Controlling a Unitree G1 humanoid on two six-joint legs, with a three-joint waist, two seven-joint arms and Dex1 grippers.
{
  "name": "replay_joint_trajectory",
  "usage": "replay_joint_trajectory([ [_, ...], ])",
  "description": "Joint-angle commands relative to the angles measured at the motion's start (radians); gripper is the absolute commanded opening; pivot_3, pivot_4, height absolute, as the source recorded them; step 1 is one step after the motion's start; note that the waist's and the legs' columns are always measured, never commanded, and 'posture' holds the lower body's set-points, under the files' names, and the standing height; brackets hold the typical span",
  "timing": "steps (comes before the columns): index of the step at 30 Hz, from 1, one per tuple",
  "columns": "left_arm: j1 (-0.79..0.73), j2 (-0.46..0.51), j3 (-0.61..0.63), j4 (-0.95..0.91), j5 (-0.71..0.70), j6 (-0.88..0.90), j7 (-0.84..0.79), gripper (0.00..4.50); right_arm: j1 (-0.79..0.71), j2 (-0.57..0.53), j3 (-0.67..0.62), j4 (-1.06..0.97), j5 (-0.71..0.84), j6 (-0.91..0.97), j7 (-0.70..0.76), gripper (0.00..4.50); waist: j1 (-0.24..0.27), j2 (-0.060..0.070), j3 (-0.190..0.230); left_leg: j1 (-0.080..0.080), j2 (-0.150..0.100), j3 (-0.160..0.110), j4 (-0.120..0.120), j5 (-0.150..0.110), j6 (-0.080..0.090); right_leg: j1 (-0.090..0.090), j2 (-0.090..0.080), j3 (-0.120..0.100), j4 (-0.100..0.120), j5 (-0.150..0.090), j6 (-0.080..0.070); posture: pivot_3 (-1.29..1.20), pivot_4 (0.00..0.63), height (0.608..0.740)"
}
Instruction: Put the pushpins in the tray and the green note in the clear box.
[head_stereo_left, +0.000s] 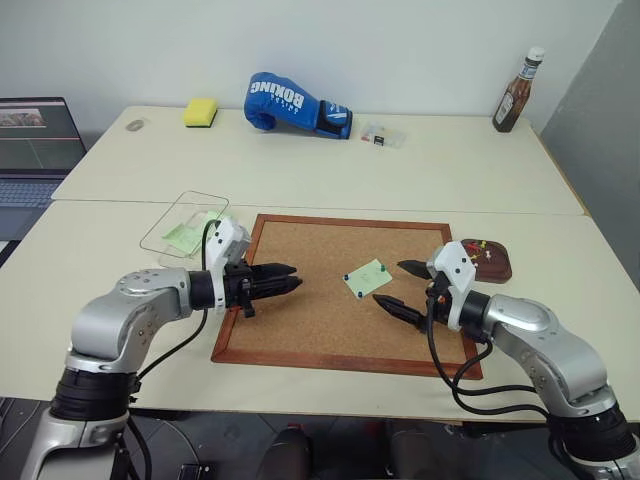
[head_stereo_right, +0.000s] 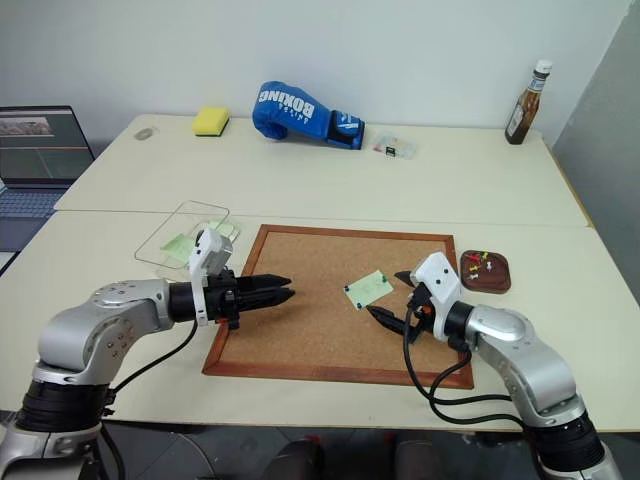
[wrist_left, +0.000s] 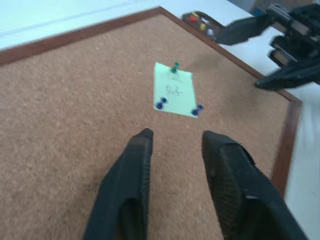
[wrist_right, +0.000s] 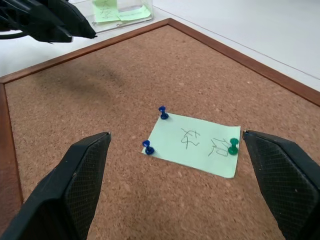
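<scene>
The green note (head_stereo_left: 367, 277) lies pinned to the corkboard (head_stereo_left: 300, 330), right of the board's middle and toward its far edge, held by three pushpins (wrist_right: 148, 147): two blue ones at one short end, one green at the other. Its long axis runs slantwise across the board, from near left to far right.

The right gripper (head_stereo_left: 399, 286) hangs just beside the note on the side toward the board's right rail, jaws spread wide, and from its wrist the note sits squarely between the two fingers (wrist_right: 75, 185). The left gripper (head_stereo_left: 290, 279) points at the note from the board's left half, clearly farther off, its fingers (wrist_left: 135, 170) drawn in to a narrow gap with nothing between them.

So the right arm is the nearer one, and I'd judge a pin comes out first.

The tray (head_stereo_left: 497, 268) sits off the board's right rail, already holding a few coloured pins. The clear box (head_stereo_left: 170, 235) stands past the board's far left corner, with green paper already inside.
</scene>
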Motion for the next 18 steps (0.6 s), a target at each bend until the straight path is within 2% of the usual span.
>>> replay_joint_trajectory([
  [1,0.035,-0.044,-0.033,-0.065,0.051,-0.078,0.057,0.55,-0.037,0.041,0.008,0.034,-0.043,-0.062,-0.029,4.50,-0.001,0.000,0.000,0.000,0.000,0.000,0.000,0.000,0.000,0.000,0.000,0.000,0.000,0.000,0.000,0.00,0.150,0.740],
  [4,0.068,-0.069,-0.051,-0.075,0.073,-0.106,0.080,0.05,-0.053,0.064,0.012,0.069,-0.068,-0.088,-0.038,4.50,0.000,0.000,0.000,0.001,0.000,0.000,0.000,0.000,0.000,0.000,0.000,0.000,0.000,0.000,0.000,0.00,0.150,0.740],
  [5,0.078,-0.075,-0.057,-0.074,0.085,-0.118,0.087,0.01,-0.058,0.074,0.010,0.079,-0.072,-0.093,-0.042,4.50,0.000,0.000,0.000,0.000,0.000,0.000,0.000,0.000,0.000,0.000,0.000,0.000,0.000,0.000,0.000,0.00,0.150,0.740],
  [10,0.096,-0.097,-0.076,-0.073,0.120,-0.140,0.127,0.01,-0.071,0.103,0.009,0.108,-0.086,-0.109,-0.047,4.50,0.000,0.000,0.000,0.000,0.000,0.000,0.000,0.000,0.000,0.000,0.000,0.000,0.001,0.000,0.000,0.00,0.150,0.740],
  [13,0.098,-0.102,-0.140,-0.003,0.212,-0.178,0.160,0.01,-0.085,0.124,0.020,0.154,-0.107,-0.128,-0.053,4.50,0.000,0.000,0.000,0.001,0.000,0.000,0.000,0.000,0.000,0.000,0.000,0.000,0.001,0.000,0.000,0.00,0.150,0.740],
  [18,0.129,-0.114,-0.192,0.044,0.264,-0.193,0.173,0.01,-0.099,0.160,0.017,0.206,-0.119,-0.137,-0.063,4.50,0.000,0.001,-0.001,0.001,0.000,0.000,0.000,0.000,0.000,0.000,0.000,0.000,0.001,0.000,0.000,0.00,0.150,0.740],
])
